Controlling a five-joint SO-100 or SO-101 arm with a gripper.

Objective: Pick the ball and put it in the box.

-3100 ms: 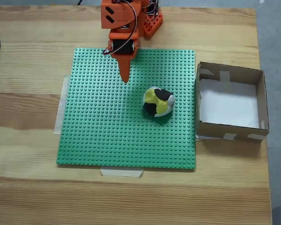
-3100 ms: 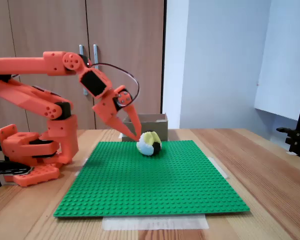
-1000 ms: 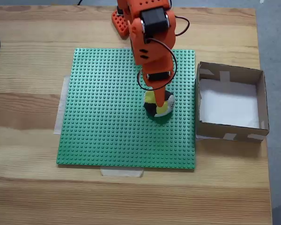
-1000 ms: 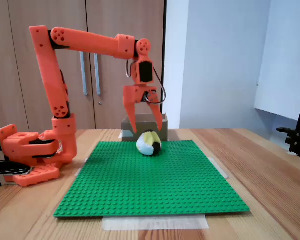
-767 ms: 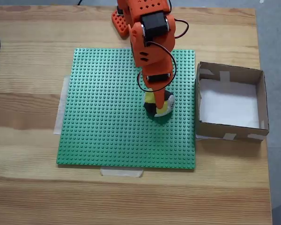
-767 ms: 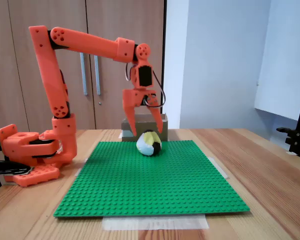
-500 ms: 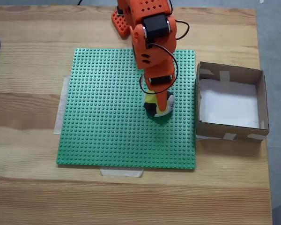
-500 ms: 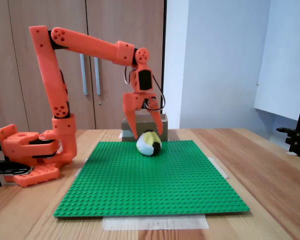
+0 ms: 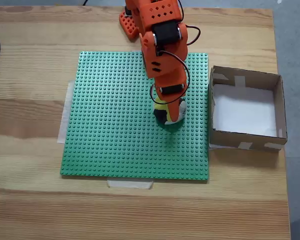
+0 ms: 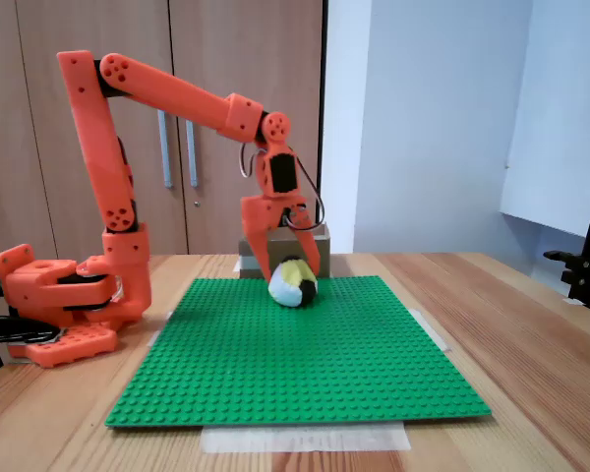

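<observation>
Fixed views both show the claw (image 10: 288,272) lower than half a second ago: it has dropped from just above the ball (image 10: 293,282) to straddle it, fingers spread and reaching down either side of the ball's top. In the side-on fixed view one finger sits at the ball's left edge and the other at its upper right; I cannot tell whether either is touching. The jaws are apart, nothing squeezed between them. From above, the orange arm (image 9: 162,55) has crept further along the green baseplate (image 9: 115,125) and now covers the upper part of the ball (image 9: 166,116), with the claw (image 9: 171,111) over it.

The ball itself has not budged. It rests on the green baseplate, in its right half as the top-down fixed view shows it, a bit above the middle. It is a soft, slightly lumpy thing, patched yellow, black and white, with a pale bluish patch facing the side-on camera.

The box (image 9: 276,107) stands on the bench (image 9: 35,210) just beside the baseplate's right edge, brown cardboard with low walls, a white bottom and pale tape at the corners.
</observation>
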